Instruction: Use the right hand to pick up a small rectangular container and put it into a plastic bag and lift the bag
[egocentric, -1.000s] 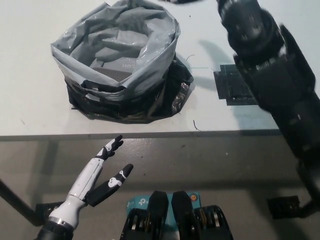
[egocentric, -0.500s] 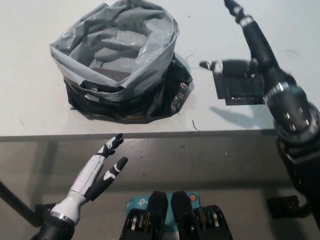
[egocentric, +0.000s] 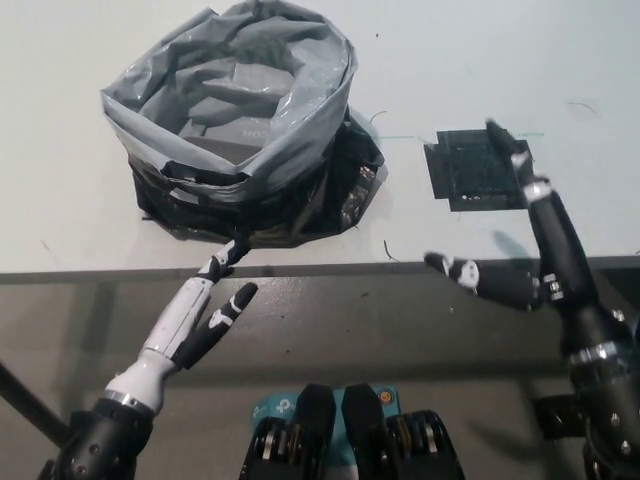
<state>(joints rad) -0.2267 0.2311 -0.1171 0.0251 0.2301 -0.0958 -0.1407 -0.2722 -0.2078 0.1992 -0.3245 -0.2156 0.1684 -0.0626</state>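
Observation:
A grey and black plastic bag (egocentric: 240, 120) stands open on the white table (egocentric: 60, 210), with flat grey shapes showing inside it. To its right a small flat black rectangular piece (egocentric: 470, 170) lies on the table. My black right hand (egocentric: 515, 250) hovers open at the table's front edge, one finger reaching the black piece's right side and another pointing left below the edge. It holds nothing. My white left hand (egocentric: 200, 310) is open just below the table edge, fingertips near the bag's front.
The table's front edge (egocentric: 400, 268) runs across the middle of the picture, with dark floor below it. A faint green line (egocentric: 400, 137) marks the table right of the bag.
My right arm has pulled back from over the far table toward the front edge, uncovering the black piece. My left hand has risen a little toward the bag's front.

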